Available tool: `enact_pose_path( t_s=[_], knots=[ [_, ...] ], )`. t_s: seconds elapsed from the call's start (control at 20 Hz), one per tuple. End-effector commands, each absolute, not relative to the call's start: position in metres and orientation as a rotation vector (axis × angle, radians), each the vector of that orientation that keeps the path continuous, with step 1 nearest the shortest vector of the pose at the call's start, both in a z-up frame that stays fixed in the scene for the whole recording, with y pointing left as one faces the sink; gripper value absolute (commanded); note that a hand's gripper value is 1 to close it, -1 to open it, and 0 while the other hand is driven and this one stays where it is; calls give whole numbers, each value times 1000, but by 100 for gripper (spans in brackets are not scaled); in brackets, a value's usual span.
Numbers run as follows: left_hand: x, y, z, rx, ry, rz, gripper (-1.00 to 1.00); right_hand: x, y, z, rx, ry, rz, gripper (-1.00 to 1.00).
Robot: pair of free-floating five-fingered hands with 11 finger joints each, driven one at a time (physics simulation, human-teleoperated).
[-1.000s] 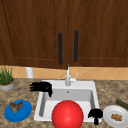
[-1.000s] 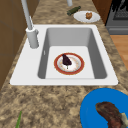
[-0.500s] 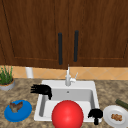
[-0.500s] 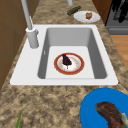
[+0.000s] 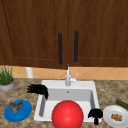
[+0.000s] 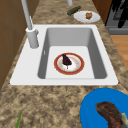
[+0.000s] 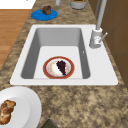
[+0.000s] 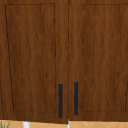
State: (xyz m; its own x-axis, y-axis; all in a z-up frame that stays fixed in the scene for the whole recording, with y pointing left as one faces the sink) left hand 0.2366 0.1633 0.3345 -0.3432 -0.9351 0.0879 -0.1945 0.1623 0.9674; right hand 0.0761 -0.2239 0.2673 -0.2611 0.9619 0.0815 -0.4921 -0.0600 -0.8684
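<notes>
From the front I see my left hand [image 5: 37, 89] in the air over the left edge of the sink [image 5: 50, 85]. Its fingers [image 5: 31, 88] are straight and spread, pointing left, and they hold nothing. Down and left of those fingers sits a blue plate [image 5: 22, 113] on the worktop [image 5: 110, 90], with a brown bit of food on it. My right hand [image 5: 95, 114] hangs at the sink's front right corner. Its fingers look curled in, with nothing in them. Just right of those fingers is a white plate [image 5: 110, 117] with a small snack. Left of them I see a big red ball [image 5: 67, 115]. The tap [image 5: 68, 78] stands behind the sink, and two dark handles are on the cabinet [image 5: 37, 30] above.

From the left side, a red-rimmed plate [image 6: 69, 64] lies flat on the sink floor with a dark thing on it. A black shape at the top right may be a hand, but I cannot tell which.

From the right side, the same plate [image 7: 58, 68] rests in the sink.

The upper view shows the cabinet doors [image 8: 32, 57].
</notes>
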Motion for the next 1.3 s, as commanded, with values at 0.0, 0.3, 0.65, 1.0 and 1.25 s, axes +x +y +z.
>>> enact_pose_path(
  t_s=[0.0,0.3,0.65,1.0,1.25],
  knots=[
    [239,174,335,986,-1715,-1314,-100,76,-224,267,-662,-1003,1599,0],
    [237,177,333,951,-1749,-1323,-100,76,-224,267,-662,-1003,1599,0],
    [236,177,325,950,-1823,-1349,-100,76,-224,267,-662,-1003,1599,0],
    [247,204,326,979,-1803,-1296,-100,76,-224,267,-662,-1003,1599,0],
    [247,199,313,881,-1840,-1380,-100,76,-224,267,-662,-1003,1599,0]
  ],
)
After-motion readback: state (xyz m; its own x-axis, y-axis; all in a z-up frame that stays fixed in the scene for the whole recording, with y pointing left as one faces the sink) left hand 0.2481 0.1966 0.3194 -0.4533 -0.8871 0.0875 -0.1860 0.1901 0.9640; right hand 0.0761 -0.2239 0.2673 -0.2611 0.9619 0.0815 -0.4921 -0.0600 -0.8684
